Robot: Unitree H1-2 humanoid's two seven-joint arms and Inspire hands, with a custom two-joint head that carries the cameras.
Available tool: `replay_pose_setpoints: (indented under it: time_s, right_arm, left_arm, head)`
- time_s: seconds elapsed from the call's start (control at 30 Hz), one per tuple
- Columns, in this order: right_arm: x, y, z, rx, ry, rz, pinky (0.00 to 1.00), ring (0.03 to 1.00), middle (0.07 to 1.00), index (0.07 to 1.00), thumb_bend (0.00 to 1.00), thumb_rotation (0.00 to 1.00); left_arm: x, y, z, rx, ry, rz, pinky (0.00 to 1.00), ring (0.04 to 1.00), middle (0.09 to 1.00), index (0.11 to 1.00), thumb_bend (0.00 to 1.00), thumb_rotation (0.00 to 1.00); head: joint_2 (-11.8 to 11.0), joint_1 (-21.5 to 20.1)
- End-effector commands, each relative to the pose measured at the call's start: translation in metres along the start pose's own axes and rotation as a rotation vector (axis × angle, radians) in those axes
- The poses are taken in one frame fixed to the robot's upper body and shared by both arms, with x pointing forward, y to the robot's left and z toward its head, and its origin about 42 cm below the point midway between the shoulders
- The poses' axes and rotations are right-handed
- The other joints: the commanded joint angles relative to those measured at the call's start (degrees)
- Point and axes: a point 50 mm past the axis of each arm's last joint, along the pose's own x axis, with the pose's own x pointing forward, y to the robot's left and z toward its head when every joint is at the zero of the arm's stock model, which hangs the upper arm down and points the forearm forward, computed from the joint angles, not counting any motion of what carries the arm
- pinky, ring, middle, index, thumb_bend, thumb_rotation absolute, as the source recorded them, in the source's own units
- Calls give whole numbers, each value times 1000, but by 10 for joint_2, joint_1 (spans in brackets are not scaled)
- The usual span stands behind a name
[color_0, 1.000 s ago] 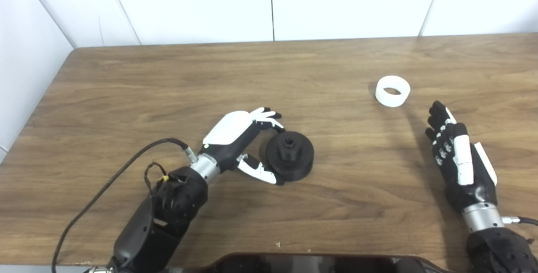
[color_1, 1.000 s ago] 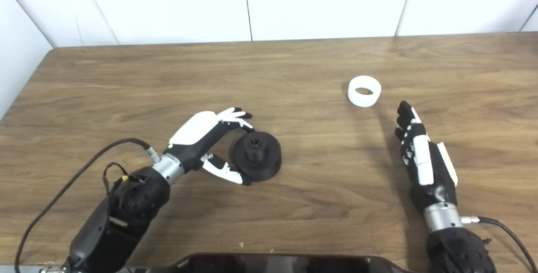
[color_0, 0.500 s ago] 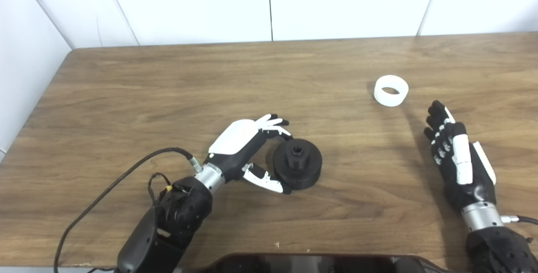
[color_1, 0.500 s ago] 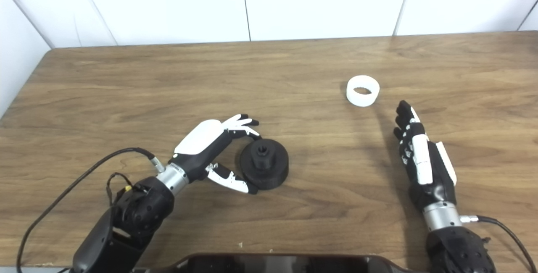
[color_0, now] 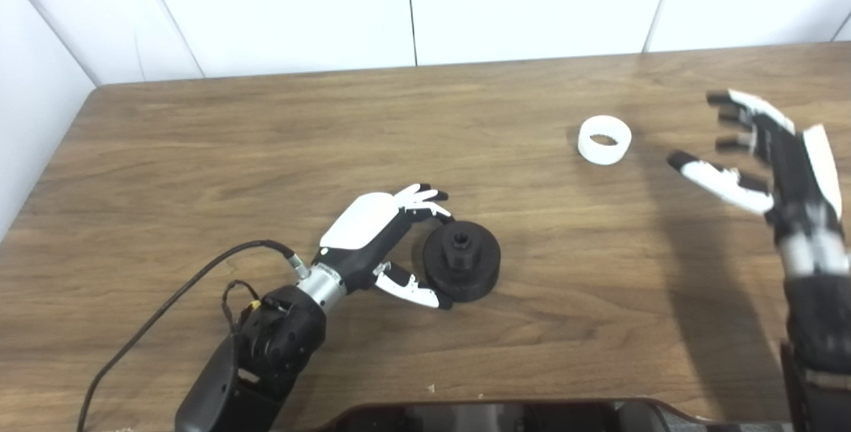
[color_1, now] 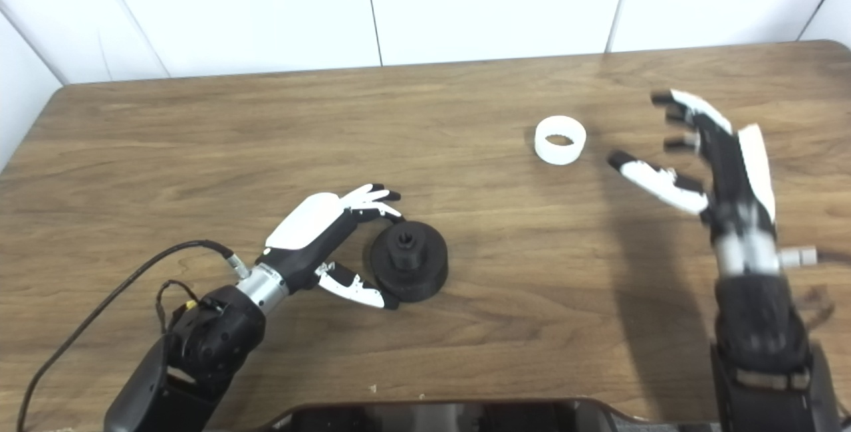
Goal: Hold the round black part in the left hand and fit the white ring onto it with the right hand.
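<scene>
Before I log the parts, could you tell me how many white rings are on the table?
1. The white ring lies flat on the table, far right, just left of the open right hand. Nothing seems hidden.

Wooden table (color_0: 199, 153); black part (color_0: 461, 270); white ring (color_0: 604, 140)

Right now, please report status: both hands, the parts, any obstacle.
Left hand closed around black part, on table. Right hand open, raised beside white ring. Nothing between.

Black part (color_0: 461, 261) — white ring (color_0: 604, 139) apart
</scene>
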Motion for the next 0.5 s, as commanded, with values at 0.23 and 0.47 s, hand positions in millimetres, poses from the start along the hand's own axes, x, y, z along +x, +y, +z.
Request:
replay_pose_setpoints:
  time_s: [0.23,0.47]
  right_arm:
    - [54,10,11,-107,-58,50,916,969,921,712,914,331]
    - [75,20,-6,-131,-2,107,933,983,931,722,921,328]
  left_arm:
    - [-4,-7,-5,11,17,-39,882,970,913,674,828,298]
    - [-3,-9,-5,3,21,-40,886,974,914,676,828,296]
  head:
    - [2,-1]
    - [-4,-1]
